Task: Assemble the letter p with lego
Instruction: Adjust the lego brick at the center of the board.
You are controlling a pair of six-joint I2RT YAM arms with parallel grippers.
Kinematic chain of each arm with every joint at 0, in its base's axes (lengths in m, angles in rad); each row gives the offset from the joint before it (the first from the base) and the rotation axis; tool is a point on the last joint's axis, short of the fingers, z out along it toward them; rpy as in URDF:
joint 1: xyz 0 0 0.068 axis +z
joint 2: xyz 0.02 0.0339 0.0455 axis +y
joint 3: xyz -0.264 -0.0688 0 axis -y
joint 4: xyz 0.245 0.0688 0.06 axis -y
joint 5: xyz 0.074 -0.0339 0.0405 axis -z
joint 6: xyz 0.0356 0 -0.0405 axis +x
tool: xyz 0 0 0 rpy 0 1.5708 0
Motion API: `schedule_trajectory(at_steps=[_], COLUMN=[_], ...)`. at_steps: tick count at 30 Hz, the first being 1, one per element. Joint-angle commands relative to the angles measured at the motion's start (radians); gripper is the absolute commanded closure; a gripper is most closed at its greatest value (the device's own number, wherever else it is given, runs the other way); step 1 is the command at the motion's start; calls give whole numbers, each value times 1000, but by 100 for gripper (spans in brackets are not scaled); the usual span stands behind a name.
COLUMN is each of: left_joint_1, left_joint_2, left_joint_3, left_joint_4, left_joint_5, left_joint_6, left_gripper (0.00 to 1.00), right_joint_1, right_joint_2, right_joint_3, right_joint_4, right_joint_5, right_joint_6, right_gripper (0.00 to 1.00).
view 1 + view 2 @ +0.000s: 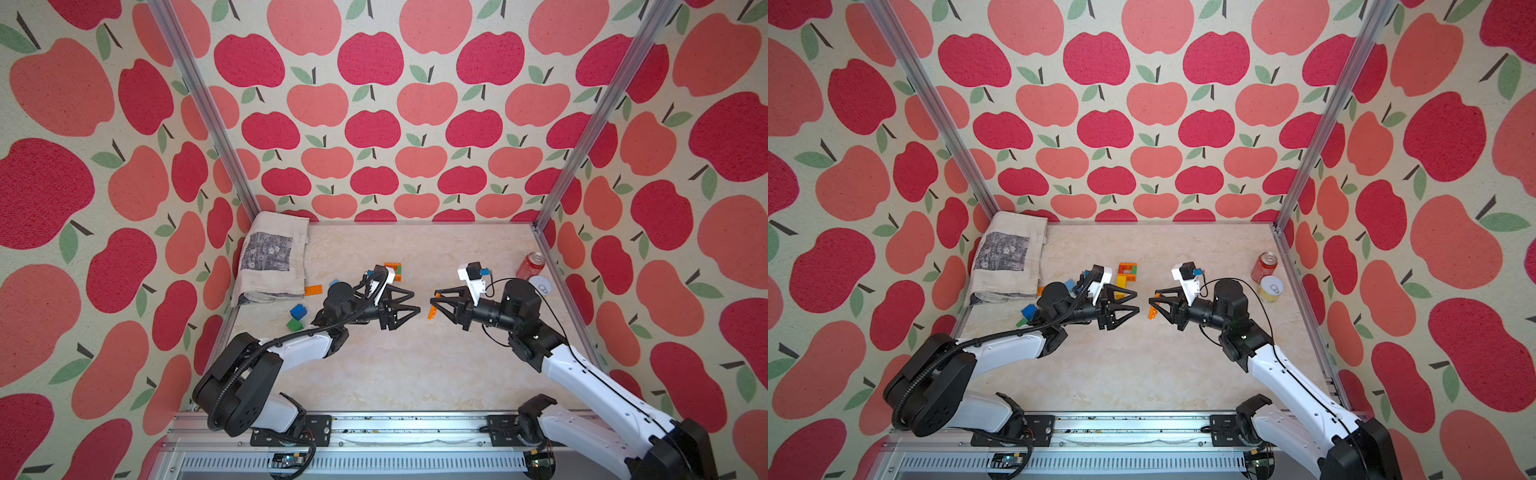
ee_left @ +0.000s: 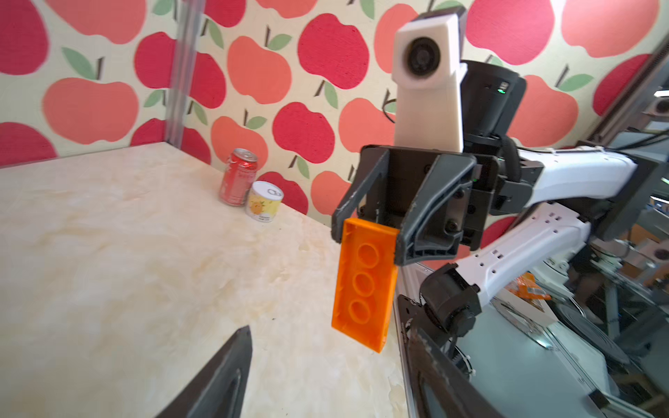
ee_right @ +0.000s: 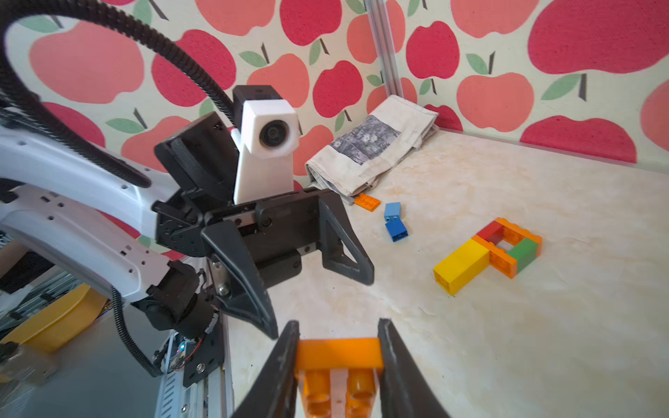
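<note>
**Plate in my right jaws, the letter at ten o'clock**

At nine o'clock on the table [image 1: 415, 374] a folded cloth [image 1: 272, 257] fills the far corner. My spares lie just beside it: a loose orange plate [image 1: 313, 289], a blue brick [image 1: 298, 311] and a green brick [image 1: 294, 324].

Next comes my left gripper [image 1: 417, 302]. It points to three o'clock, jaws apart, with nothing in them. Just past it, at its eleven o'clock, the half-built letter [image 1: 1126, 276] lies flat. Its long axis runs twelve to six, with the orange, red and green loop at the far end and the yellow stem toward me.

My right gripper [image 1: 434, 302] faces nine o'clock, almost tip to tip with the left. It is clamped on one short end of the held orange plate [image 2: 365, 286], whose long axis hangs down toward the table, hollow underside facing my left gripper. From this gripper the letter lies at ten o'clock and lower down.

My left gripper is nearer the letter but empty, so I judge the right one must travel, and the plate needs turning flat first.

At two o'clock the red soda can [image 1: 530, 266] and a small tin [image 1: 540, 286] stand well apart from all this.
</note>
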Motion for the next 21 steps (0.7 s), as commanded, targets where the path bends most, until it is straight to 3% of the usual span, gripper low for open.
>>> schedule_trajectory(at_steps=[1,6,12,16,21], left_joint_1=[22,43,186,290,349], left_joint_2=[-87,-239,-394,-470,-512], left_joint_3=[-19,-43,-101,-148,-170], left_joint_4=[-246,-490,-632,-681,-707], left_joint_5=[-194,-465,-642,-670,-680], left_joint_6=[83,162,67,-3,0], left_gripper=[28,25,25,25,25], right_joint_1=[14,88,225,304,364], right_joint_2=[59,196,455,642,767], right_joint_3=[80,189,366,498,587], right_joint_4=[-326,-528,-722,-845,-902], right_joint_5=[190,324,430,490,475], right_joint_6=[-158,-304,-493,-633,-788], right_gripper=[78,78,79,82,79])
